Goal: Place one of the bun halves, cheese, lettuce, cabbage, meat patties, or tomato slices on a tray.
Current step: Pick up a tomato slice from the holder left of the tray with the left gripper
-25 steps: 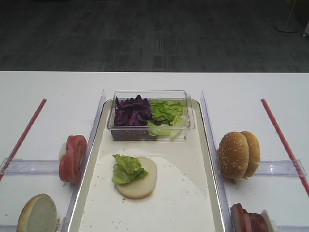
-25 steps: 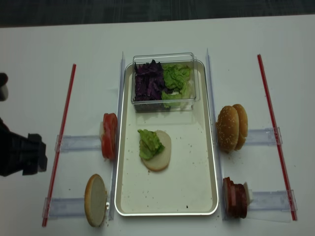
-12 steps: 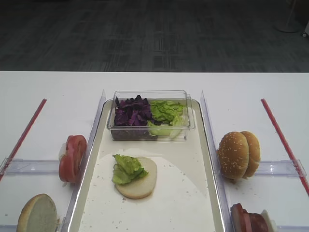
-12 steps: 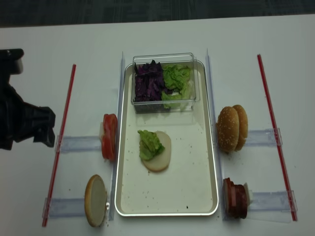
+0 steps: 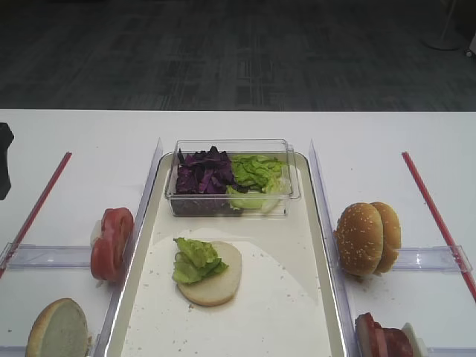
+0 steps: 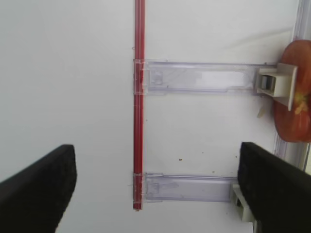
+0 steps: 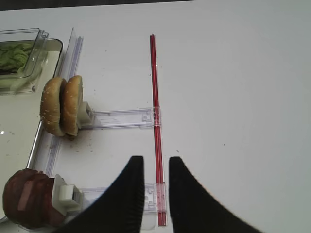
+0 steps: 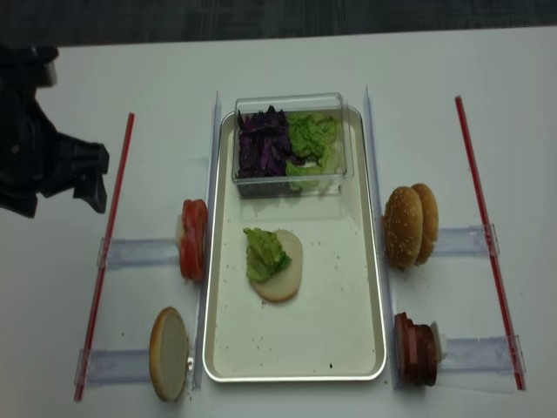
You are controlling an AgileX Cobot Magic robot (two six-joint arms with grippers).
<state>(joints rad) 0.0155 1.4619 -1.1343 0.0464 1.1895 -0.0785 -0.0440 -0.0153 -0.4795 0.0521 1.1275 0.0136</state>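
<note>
Taking the tray (image 8: 376, 287) as the landmark, the left gripper (image 6: 155, 187) hangs well out to its left, above the white table (image 8: 157, 78) near the left red strip (image 8: 104, 252); its jaws stand wide apart with nothing between them. Just beside the tray's left rim, the tomato slices (image 8: 193, 239) stand on edge in a clear holder. Below them, also left of the tray, a pale flat-cut bun half (image 8: 169, 353) stands on edge.

On the tray's floor, near the middle, lies another flat bun bottom (image 8: 284, 268) with a piece of lettuce (image 8: 263, 253) resting on its left part. At the tray's far end sits a clear plastic box (image 8: 291, 144), holding the cabbage (image 8: 263, 143) in its left half and more green leaves (image 8: 313, 139) in its right half.

Just right of the tray, two sesame-seeded bun tops (image 8: 411, 225) stand on edge together. Nearer the tray's front right corner, the meat patties (image 8: 416, 349) stand on edge in their holder.

Further right of the tray, the right gripper (image 7: 155, 167) hovers short of the right red strip's near end, fingers (image 7: 127, 194) close together with a narrow gap, holding nothing.
</note>
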